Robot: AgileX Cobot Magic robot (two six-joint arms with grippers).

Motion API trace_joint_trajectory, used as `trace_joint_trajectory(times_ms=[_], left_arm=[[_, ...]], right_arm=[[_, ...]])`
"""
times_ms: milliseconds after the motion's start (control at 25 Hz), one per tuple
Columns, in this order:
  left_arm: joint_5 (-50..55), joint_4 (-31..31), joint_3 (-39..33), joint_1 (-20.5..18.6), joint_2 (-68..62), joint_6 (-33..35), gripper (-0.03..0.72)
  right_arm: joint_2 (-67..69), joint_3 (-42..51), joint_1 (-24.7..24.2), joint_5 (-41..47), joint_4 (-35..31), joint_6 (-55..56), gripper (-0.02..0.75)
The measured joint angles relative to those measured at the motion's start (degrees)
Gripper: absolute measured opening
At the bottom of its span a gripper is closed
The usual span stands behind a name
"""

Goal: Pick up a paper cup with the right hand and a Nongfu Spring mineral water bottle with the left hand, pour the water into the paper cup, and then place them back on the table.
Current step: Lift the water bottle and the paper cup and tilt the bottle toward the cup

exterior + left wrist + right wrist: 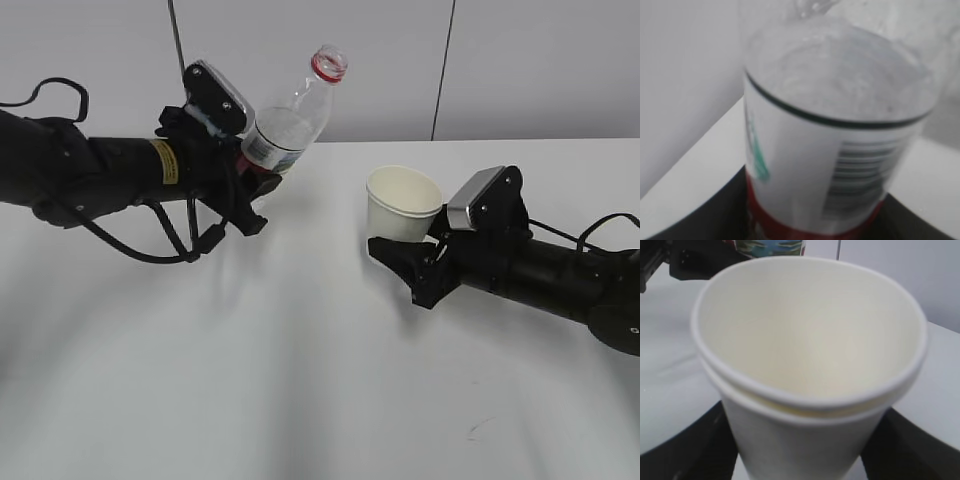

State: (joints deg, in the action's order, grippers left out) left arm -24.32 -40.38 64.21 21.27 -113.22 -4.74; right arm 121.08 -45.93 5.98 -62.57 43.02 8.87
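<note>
My left gripper (pixel 252 185) is shut on the Nongfu Spring mineral water bottle (pixel 290 122), held above the table and tilted with its red-ringed neck up and to the right, toward the cup. In the left wrist view the bottle (pixel 835 135) fills the frame, label and barcode showing, black fingers (pixel 700 215) at both sides. My right gripper (pixel 405 262) is shut on the paper cup (pixel 402 203), held upright just above the table, to the right of the bottle. In the right wrist view the cup (pixel 810 355) looks empty inside and seems to be two nested cups.
The white table (pixel 300 380) spreads under both arms, with a small dark scuff (pixel 482 430) at the front right. A grey wall with vertical seams stands behind. The left arm's looped cable (pixel 165 240) hangs near the tabletop.
</note>
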Motion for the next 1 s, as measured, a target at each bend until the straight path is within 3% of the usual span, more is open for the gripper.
trace_joint_trajectory(times_ms=[640, 1000], left_arm=[[12.7, -17.7, 10.3, 0.2, 0.1, 0.6, 0.33], [19.1, -31.8, 13.7, 3.8, 0.1, 0.6, 0.326]], right_arm=[[0.0, -2.0, 0.0, 4.8, 0.6, 1.1, 0.463], [0.0, -2.3, 0.0, 4.0, 1.0, 1.2, 0.456]])
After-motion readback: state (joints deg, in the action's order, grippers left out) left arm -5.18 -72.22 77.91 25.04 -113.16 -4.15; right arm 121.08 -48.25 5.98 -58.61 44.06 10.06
